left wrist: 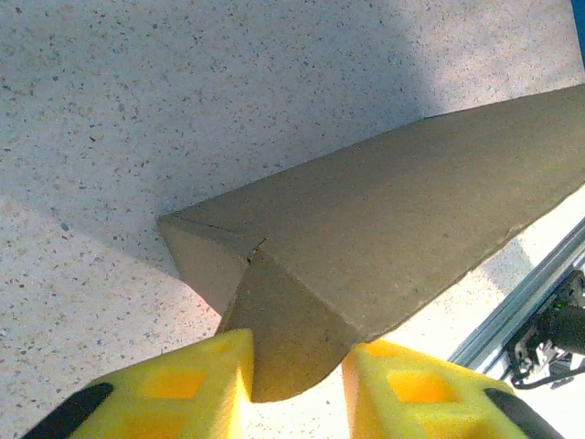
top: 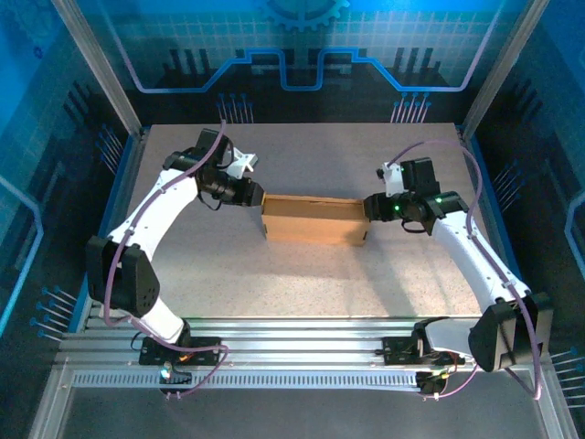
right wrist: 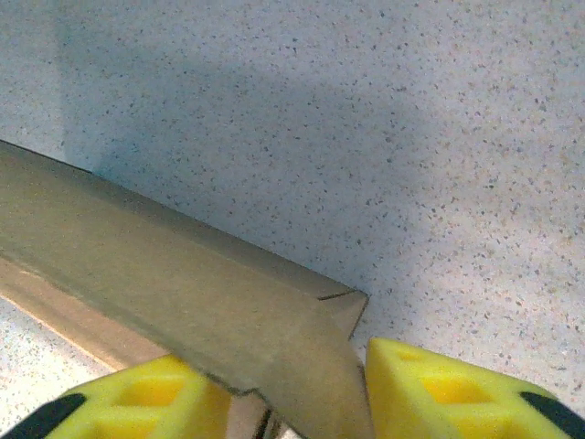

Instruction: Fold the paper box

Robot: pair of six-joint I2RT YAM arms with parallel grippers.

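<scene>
The paper box is a brown cardboard mailer lying across the middle of the table, its lid down at a slant. My left gripper is at the box's left end and my right gripper at its right end. In the left wrist view a rounded end flap of the box sits between the yellow fingers, touching both, so the left gripper is shut on it. In the right wrist view the box's corner fills the gap of my right gripper, against the right finger.
The speckled table stretches round the box on all sides. Aluminium rails run along the near edge, also seen as a rail in the left wrist view. Metal frame posts bound the table's sides.
</scene>
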